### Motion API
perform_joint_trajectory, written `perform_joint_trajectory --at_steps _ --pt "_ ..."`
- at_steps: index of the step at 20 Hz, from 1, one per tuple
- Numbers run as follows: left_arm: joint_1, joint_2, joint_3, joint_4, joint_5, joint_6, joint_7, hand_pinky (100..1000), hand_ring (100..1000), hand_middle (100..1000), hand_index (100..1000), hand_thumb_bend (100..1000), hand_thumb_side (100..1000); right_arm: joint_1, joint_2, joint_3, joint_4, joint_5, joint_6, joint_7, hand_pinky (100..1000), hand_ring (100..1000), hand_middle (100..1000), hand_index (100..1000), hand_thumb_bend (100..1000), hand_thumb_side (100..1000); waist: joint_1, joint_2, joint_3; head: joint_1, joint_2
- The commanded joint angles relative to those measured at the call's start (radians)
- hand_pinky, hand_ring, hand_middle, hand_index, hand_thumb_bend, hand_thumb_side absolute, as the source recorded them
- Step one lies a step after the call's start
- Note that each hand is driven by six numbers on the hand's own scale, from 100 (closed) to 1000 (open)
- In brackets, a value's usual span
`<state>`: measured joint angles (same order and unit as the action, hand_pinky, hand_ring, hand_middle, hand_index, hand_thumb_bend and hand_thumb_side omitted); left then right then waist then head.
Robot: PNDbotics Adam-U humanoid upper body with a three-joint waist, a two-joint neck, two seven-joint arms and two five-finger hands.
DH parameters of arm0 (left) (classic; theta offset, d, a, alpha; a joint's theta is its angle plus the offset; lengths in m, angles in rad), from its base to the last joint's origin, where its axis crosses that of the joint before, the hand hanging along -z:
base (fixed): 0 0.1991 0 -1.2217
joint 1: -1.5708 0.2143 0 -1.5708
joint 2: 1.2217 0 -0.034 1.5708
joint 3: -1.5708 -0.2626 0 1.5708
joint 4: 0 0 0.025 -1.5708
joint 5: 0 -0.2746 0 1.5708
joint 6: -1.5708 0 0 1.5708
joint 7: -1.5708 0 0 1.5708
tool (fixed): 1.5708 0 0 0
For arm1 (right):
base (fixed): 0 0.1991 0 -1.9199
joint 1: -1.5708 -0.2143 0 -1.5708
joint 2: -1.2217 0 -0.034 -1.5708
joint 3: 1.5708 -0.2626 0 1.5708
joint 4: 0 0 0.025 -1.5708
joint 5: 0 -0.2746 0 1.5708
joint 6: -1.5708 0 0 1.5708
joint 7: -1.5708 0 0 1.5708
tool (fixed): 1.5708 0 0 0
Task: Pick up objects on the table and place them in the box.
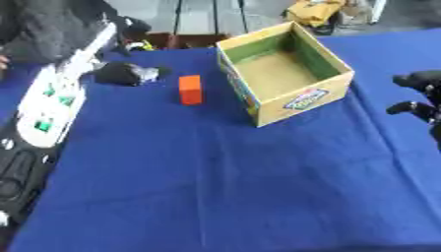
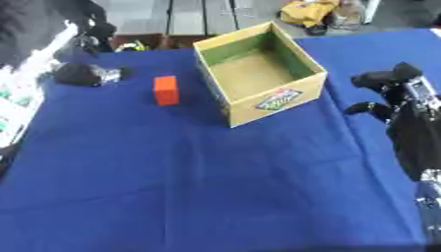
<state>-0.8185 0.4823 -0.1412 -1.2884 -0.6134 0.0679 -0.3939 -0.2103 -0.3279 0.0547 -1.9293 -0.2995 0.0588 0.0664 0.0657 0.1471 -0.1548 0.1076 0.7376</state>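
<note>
An open cardboard box (image 1: 337, 87) with a green inner lining stands empty at the back centre of the blue table. Left of it an orange block (image 1: 190, 89) stands upright on the cloth. Further left my left hand hovers above the table, dark with a grey shiny part (image 1: 129, 74). My right hand (image 2: 389, 94) hovers to the right of the box, apart from it, its fingers spread and holding nothing. A black shape with silver parts (image 1: 19, 179) at the lower left edge is part of my left arm.
My left arm, white with green patches (image 1: 53, 101), is raised over the table's left edge. The blue cloth (image 1: 224, 187) stretches bare across the front half. A person in dark clothing sits at the far left corner, and yellow clutter lies beyond the table.
</note>
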Motion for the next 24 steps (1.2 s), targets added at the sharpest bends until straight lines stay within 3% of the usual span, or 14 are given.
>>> perform_joint_trajectory --at_steps 1,6,10,24 --pt "-0.089 -0.001 -0.010 0.147 -0.142 -0.060 -0.092 704 790 702 805 750 290 -0.005 -0.018 0.003 -0.010 -0.007 0.000 0.009 563 854 625 673 100 808 -0.002 -0.017 -0.011 0.009 0.007" --pt "-0.176 -0.074 0.030 0.362 -0.300 -0.128 -0.167 723 774 687 804 759 275 -0.006 -0.020 0.011 -0.010 -0.009 0.002 0.018 563 854 625 673 100 808 0.001 -0.017 -0.044 0.017 0.011" --pt "-0.199 -0.111 0.058 0.460 -0.380 -0.158 -0.184 721 760 656 798 767 262 -0.009 -0.020 0.017 -0.010 -0.010 0.004 0.025 563 854 625 673 100 808 0.003 -0.014 -0.068 0.026 0.010" --pt "-0.186 -0.139 0.088 0.517 -0.482 -0.135 -0.017 717 770 669 801 736 263 -0.015 -0.017 0.023 -0.011 -0.009 0.006 0.034 563 854 623 673 100 809 0.003 -0.003 -0.089 0.029 0.007"
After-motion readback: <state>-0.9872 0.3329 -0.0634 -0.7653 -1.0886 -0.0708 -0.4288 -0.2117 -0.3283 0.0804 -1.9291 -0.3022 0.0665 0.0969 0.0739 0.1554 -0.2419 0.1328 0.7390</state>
